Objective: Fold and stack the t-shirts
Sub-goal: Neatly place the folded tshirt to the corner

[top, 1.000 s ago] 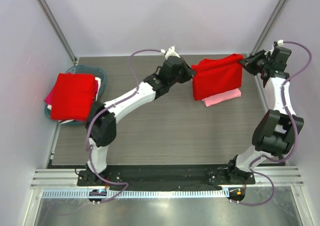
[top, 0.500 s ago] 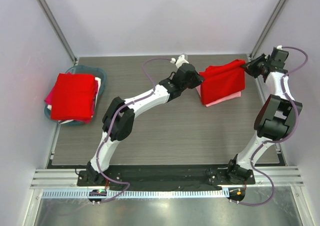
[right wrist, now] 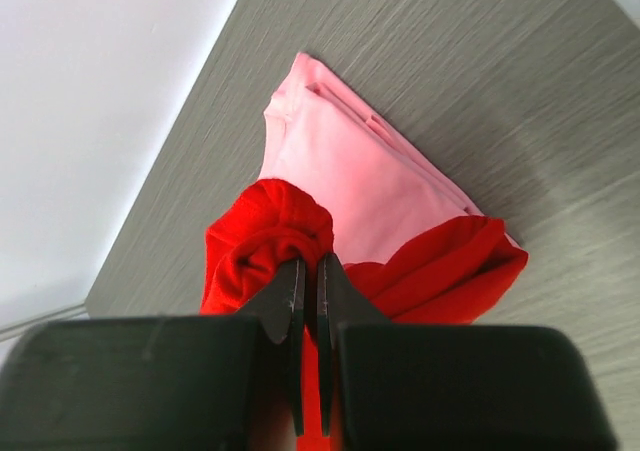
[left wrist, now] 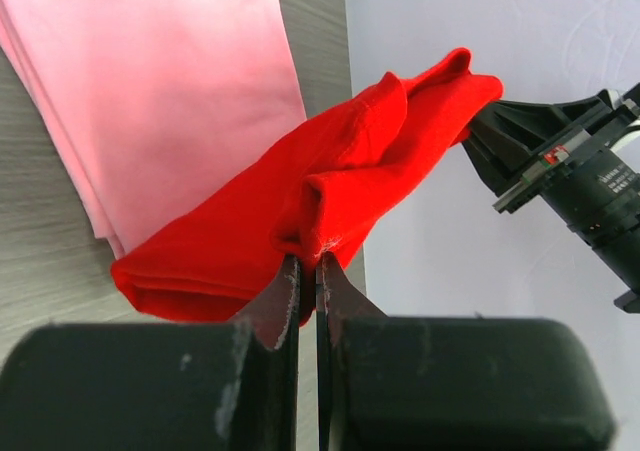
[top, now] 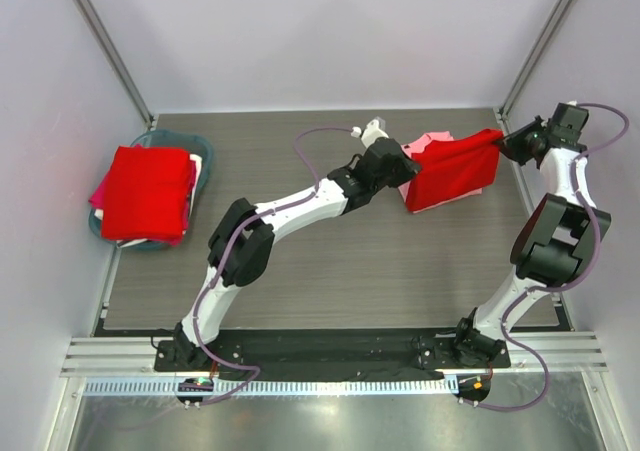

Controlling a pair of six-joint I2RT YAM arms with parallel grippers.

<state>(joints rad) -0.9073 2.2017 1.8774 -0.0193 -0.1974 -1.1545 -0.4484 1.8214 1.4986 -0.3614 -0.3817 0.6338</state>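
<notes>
A folded bright red t-shirt hangs stretched between my two grippers at the far right of the table. My left gripper is shut on its left corner. My right gripper is shut on its right corner. Under it lies a folded light pink t-shirt, which also shows in the left wrist view as the pink t-shirt and in the right wrist view as the pink t-shirt. A second red t-shirt tops the pile at the left.
A teal basin at the left edge holds the pile of red, magenta and white shirts. The right wall and a metal post stand close behind my right gripper. Bare grey wood tabletop lies between the arms.
Both grippers have carried the red t-shirt to the right and down, over the pink one. The pink shirt now shows behind the red one instead of below it.
</notes>
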